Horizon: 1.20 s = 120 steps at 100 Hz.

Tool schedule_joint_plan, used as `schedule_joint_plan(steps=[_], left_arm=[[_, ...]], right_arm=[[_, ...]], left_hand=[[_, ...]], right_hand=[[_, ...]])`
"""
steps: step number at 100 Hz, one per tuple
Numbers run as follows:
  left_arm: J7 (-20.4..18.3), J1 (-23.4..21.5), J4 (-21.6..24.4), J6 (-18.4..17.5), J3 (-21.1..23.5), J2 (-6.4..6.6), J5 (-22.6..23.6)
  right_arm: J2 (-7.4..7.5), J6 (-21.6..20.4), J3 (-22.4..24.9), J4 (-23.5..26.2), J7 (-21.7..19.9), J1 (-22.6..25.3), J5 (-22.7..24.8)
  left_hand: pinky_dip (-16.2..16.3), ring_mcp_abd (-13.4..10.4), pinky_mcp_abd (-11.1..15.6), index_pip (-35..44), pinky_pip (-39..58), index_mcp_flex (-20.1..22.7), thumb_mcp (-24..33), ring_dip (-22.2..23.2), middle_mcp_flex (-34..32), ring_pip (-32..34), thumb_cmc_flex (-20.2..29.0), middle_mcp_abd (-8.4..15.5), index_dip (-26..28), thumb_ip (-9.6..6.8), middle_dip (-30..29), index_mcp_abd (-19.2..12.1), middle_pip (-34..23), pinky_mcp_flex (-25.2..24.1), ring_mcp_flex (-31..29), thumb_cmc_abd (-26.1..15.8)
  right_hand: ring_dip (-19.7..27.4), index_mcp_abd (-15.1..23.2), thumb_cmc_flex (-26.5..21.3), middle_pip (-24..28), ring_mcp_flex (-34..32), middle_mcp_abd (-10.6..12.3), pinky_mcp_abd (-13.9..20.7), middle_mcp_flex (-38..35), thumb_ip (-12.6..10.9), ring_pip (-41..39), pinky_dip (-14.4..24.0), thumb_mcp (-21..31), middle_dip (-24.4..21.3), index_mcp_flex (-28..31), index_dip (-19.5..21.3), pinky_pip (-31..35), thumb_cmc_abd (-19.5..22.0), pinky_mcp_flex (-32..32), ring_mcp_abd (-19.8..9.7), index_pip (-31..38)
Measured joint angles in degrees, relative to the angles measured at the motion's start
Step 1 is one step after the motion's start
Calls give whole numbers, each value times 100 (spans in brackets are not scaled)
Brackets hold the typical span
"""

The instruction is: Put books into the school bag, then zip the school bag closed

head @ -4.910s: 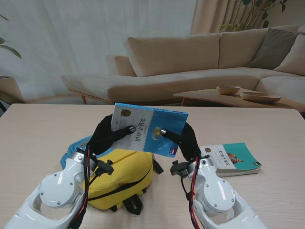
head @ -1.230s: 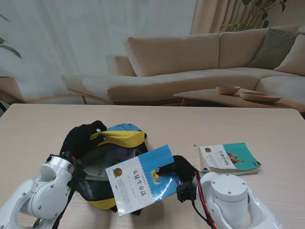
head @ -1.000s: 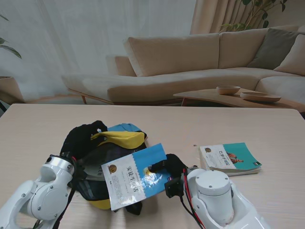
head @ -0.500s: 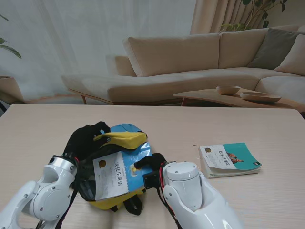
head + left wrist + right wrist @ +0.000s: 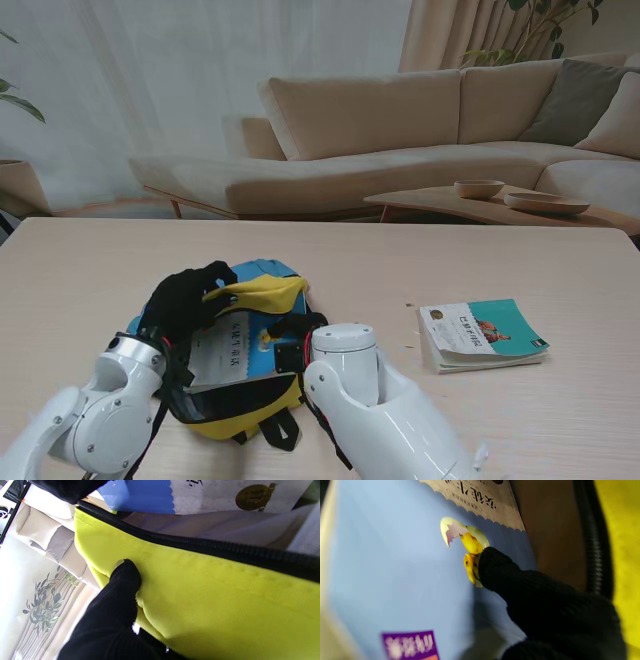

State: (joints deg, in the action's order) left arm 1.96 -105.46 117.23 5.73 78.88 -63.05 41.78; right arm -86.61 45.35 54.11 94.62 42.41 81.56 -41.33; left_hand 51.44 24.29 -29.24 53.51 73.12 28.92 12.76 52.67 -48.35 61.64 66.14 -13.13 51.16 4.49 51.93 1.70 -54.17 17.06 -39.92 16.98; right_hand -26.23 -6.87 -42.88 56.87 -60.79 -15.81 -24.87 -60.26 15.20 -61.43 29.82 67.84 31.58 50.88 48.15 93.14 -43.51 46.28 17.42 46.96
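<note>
The yellow school bag [image 5: 262, 292] with blue trim lies open on the table, left of centre. My left hand [image 5: 183, 298] in a black glove is shut on the bag's yellow flap [image 5: 200, 590], holding the mouth open. The blue and white book [image 5: 240, 350] is partly inside the opening, and my right hand [image 5: 292, 332] is shut on it, thumb [image 5: 505, 572] pressed on the cover [image 5: 395, 575]. A second, teal-covered book [image 5: 482, 333] lies flat on the table to the right. The zipper [image 5: 225, 547] runs along the flap's edge, undone.
A black strap [image 5: 278, 432] of the bag sticks out toward me. My right forearm [image 5: 380, 420] covers the bag's right side. Beyond the table's far edge stand a beige sofa [image 5: 400, 130] and a low table with bowls [image 5: 480, 188].
My right hand has carried the blue book leftward from above the bag into its open mouth. The left hand has let go of the book and taken hold of the flap.
</note>
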Motion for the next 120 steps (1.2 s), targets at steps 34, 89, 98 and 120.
schedule_joint_plan(steps=[34,89,98,120], left_arm=[[-30,-9,36,31,-50,0,-32],[-44,-162,166,21,-15,0,-69],[-29,-208,190,17,-6,-2,-62],[-21,-243,210,15,2,-2,-75]], right_arm=[[-284,-186,-301,-494,401,-322,-31],[-572,-445,-650,-1117,796,-738,-353],[-621,-476,-690,-1241,798,-799,-330],[-718,-580,-803,-1535,770,-935,-223]], left_hand=[[0,0,0,2,0,0,-54,0,0,0,6,-30,0,0,0,1,0,-3,0,0],[0,1,-1,8,0,0,-122,0,0,0,62,-35,1,0,-1,60,0,-11,0,0],[0,1,-1,8,0,0,-122,0,0,0,63,-36,1,0,-44,61,0,-12,0,0],[0,1,-2,9,0,0,-122,0,0,0,65,-38,2,0,-52,61,0,-13,0,0]], right_hand=[[60,-4,0,19,0,-1,-1,65,3,0,0,0,-143,-59,-139,0,29,0,0,86],[77,-8,0,66,0,-2,-1,83,72,15,-9,-4,-278,-208,-276,-60,125,-51,0,272],[77,-8,0,79,0,-2,-1,143,73,16,-10,-4,-278,-208,-278,-62,126,-52,0,272],[80,-8,0,79,12,-2,-1,145,74,16,-13,-54,-300,-210,-313,-78,151,-118,0,274]])
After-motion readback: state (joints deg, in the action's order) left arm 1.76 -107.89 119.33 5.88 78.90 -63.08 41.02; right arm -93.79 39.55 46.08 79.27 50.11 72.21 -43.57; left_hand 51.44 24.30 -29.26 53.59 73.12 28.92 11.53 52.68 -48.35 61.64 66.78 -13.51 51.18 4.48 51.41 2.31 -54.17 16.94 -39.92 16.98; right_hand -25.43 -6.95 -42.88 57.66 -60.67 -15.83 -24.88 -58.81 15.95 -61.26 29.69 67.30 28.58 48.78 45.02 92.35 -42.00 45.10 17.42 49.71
